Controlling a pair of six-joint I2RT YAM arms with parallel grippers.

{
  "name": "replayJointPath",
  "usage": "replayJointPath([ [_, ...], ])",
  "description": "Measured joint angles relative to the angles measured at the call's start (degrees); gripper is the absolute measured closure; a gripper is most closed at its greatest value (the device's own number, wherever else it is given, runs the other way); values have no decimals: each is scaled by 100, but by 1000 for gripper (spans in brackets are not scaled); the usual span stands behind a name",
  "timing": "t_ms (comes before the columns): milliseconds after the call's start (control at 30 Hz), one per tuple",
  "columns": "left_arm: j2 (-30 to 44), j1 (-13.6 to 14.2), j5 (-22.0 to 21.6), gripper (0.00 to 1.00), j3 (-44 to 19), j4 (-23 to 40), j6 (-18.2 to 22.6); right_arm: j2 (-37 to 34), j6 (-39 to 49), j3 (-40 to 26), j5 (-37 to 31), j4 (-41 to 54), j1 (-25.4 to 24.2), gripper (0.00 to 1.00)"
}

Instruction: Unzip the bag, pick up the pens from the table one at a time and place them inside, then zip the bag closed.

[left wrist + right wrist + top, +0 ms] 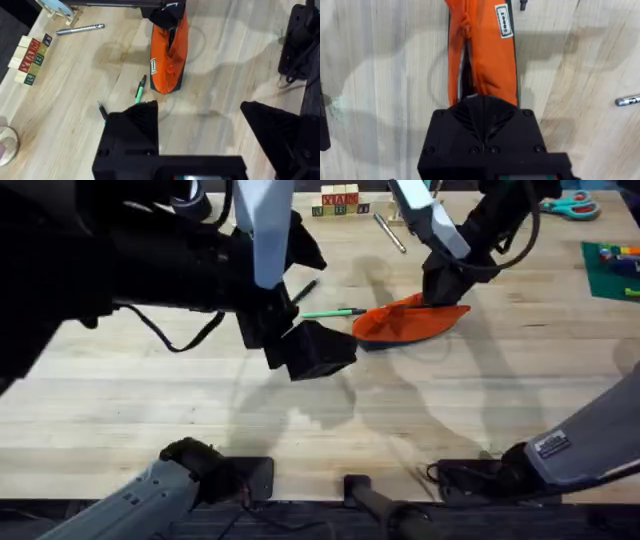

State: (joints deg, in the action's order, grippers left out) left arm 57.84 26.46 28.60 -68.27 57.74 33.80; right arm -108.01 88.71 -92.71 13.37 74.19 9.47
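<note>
the bag (410, 321) lies at about 1 o'clock on the table (300, 430), the right gripper (440, 288) pinching its far end. the left gripper (200, 112) hangs wide (empty) over the green pen (333, 312). tugging could drag the unpinned bag.

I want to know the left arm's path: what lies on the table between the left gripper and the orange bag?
In the left wrist view, the green pen lies between the left gripper and the bag, on the bare table.
</note>
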Motion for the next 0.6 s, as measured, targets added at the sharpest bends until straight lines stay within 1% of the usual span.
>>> replayJointPath([
  [167,0,0,-1,8,0,0,0,0,0,51,6,-7,0,970],
  [367,0,0,-2,8,0,0,0,-1,-2,475,106,-234,0,971],
  [500,0,0,-13,8,0,0,0,-2,-2,568,126,-292,0,972],
  [533,0,0,-13,8,0,0,0,-2,-7,568,127,-304,0,960],
  [600,0,0,-14,8,0,0,0,0,-18,568,131,-308,0,888],
])
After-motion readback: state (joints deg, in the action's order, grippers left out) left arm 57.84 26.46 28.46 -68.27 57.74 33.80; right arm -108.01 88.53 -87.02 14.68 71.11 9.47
